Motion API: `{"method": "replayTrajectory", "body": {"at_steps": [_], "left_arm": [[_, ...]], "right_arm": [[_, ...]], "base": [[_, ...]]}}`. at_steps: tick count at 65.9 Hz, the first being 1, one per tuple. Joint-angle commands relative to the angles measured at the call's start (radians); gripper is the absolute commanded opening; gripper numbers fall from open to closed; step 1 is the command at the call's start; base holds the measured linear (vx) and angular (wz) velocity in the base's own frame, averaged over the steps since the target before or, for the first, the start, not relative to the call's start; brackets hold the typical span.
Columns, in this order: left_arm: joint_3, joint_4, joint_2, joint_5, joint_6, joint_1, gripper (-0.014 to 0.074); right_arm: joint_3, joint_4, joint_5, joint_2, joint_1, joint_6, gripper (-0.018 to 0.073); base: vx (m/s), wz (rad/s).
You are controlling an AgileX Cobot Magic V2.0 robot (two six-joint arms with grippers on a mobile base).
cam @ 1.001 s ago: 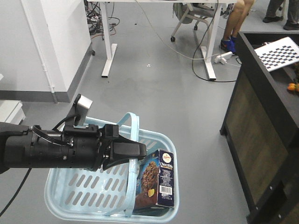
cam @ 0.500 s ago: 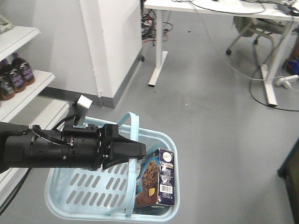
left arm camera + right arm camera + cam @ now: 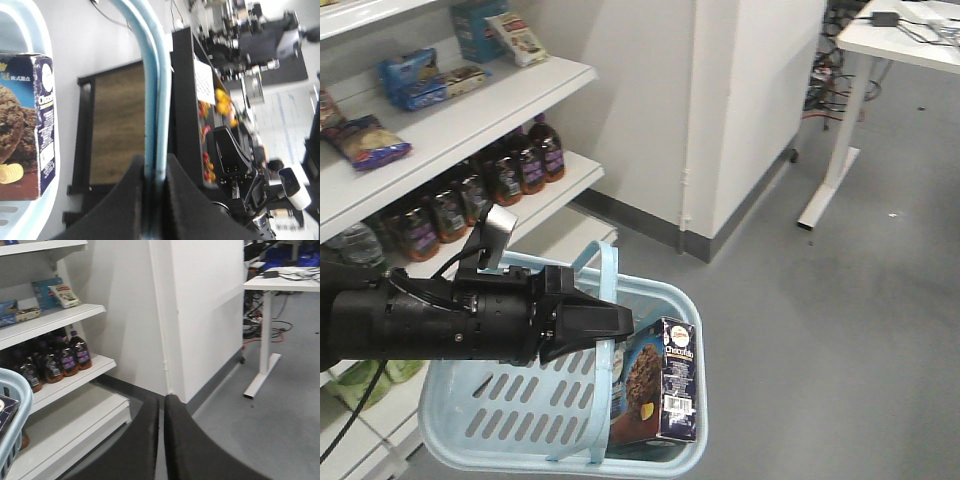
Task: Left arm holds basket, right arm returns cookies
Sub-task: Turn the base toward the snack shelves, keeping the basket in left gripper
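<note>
Shelving (image 3: 490,100) has swung into view on the left since a second ago, and the white desk (image 3: 910,35) now sits far right. The left hand (image 3: 623,322) stays pinched on both hoop handles (image 3: 607,275) of the basket (image 3: 500,445). The cookies (image 3: 661,392) stand upright in the basket's right end. The right hand (image 3: 161,412) is pressed together, holding nothing, facing the white wall corner and open floor.

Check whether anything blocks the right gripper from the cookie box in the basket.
Only the basket itself: in the right wrist view its near rim covers most of the cookie box, with open air up to the right gripper. From above the box is clear; the handles, clamped by the left gripper, stand beside it.
</note>
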Motion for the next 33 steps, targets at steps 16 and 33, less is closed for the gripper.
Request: {"method": "replayTrajectory", "body": {"at_steps": [16,33], "left_arm": [[-0.029,-0.115,-0.043,0.063,0.016,-0.004,-0.0003],[-0.029,-0.115,-0.043,0.064,0.016,-0.004,-0.0003]], "right_arm": [[0.017,-0.005,-0.074,-0.013,-0.007,-0.006,-0.0006],[0.017,-0.005,-0.074,-0.013,-0.007,-0.006,-0.0006]], "base": [[0.22,0.74],[0.2,0.79]]}}
